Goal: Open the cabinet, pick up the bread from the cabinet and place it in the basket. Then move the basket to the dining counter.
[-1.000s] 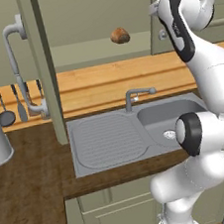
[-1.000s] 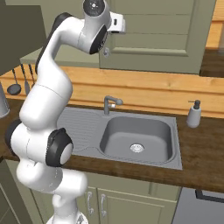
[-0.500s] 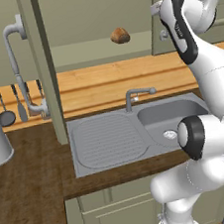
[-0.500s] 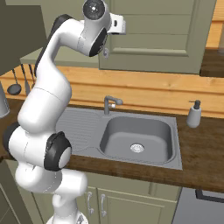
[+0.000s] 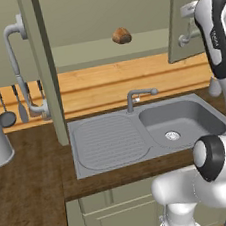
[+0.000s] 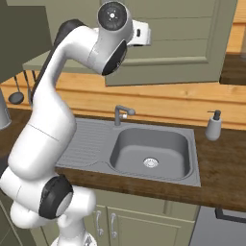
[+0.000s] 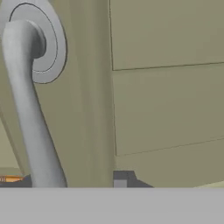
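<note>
Cabinet (image 5: 98,21) open, bread (image 5: 121,35) inside; hand view: handle (image 7: 30,113) close.

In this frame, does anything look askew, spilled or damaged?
Nothing stands out. The left cabinet door stands swung open, the right one only partly, as the job needs; the bread sits whole on the shelf; the sink and soap bottle look undisturbed.

White arm, dark joints.
Glossy white rounded arm (image 6: 48,120) links, fat tubes; black joint bands with grey round end caps at elbow and near base. Black strip runs down one upper link, faint small lettering on it. White boxy hand piece up top. Small dark fingertip (image 7: 120,178), squared.
</note>
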